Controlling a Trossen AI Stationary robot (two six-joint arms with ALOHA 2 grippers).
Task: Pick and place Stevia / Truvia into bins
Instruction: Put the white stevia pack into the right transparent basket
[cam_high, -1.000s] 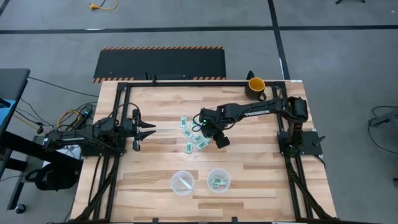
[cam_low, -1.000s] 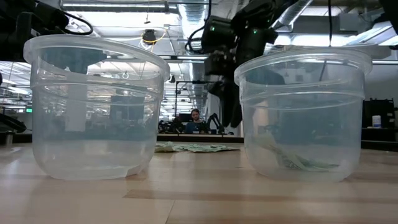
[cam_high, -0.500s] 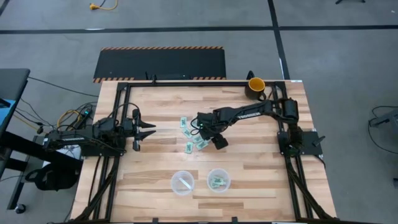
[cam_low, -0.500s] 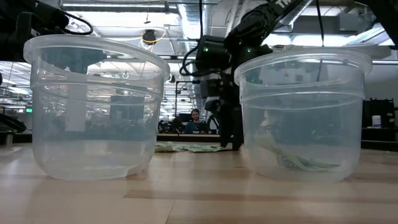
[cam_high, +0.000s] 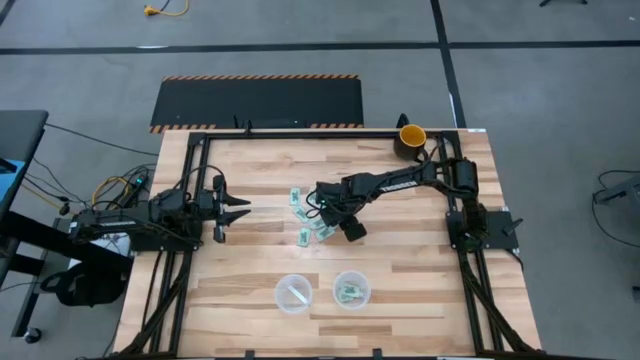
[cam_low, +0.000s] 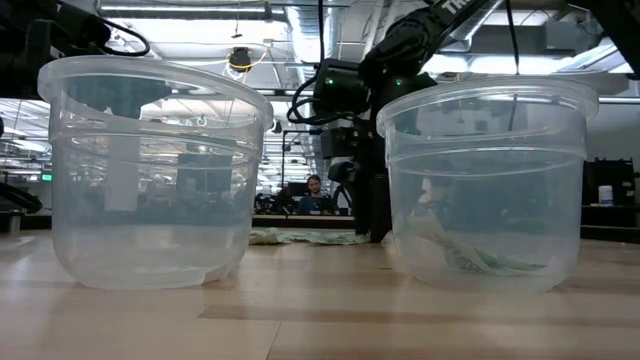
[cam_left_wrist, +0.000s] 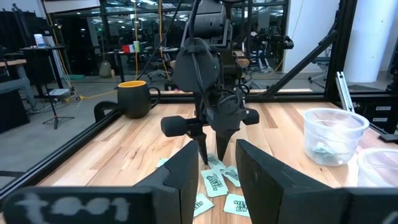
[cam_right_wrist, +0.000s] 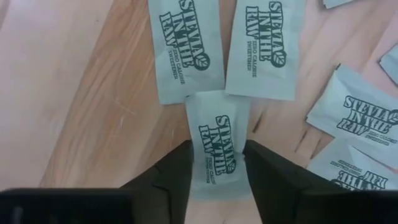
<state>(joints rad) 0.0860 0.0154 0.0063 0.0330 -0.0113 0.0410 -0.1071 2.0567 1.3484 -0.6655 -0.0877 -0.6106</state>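
1. High view: lying loose at mid-table, a cluster of Stevia packets (cam_high: 310, 217) awaiting sorting; right gripper (cam_high: 326, 213) reaching down onto the cluster; left gripper (cam_high: 238, 208) idling well apart; holding packets already, the right cup (cam_high: 351, 290).
2. Low view: showing green packets in the right cup (cam_low: 487, 180); left cup (cam_low: 150, 170) looking nearly bare.
3. Left wrist view: left jaws standing apart, gripping nothing.
4. Right wrist view: straddling one packet (cam_right_wrist: 216, 145), jaws apart, not yet clamping. Judging most of the task remaining.
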